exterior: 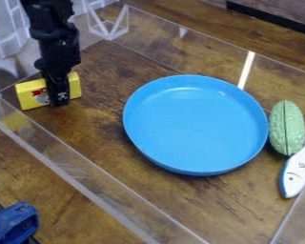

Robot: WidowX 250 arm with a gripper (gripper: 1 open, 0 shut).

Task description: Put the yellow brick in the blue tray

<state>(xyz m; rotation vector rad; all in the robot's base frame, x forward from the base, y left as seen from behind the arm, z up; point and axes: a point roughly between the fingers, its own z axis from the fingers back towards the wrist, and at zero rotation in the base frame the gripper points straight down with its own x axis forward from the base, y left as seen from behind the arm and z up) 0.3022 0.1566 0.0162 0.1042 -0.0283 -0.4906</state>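
Observation:
The yellow brick (pixel 27 92) lies on the wooden table at the far left, with a white-and-red label on its front. My black gripper (pixel 53 95) points straight down onto it, and the fingers are drawn in against its middle, so it is shut on the brick. The gripper hides the brick's centre. The brick still rests on the table. The blue tray (pixel 200 129), a large round shallow dish, sits right of the brick in the middle of the table with nothing in it.
A green oval object (pixel 286 127) lies just right of the tray, and a white object (pixel 296 170) lies below it. Clear plastic walls (pixel 66 162) run along the table's front and left. A blue object (pixel 9 224) sits at the bottom left, outside the wall.

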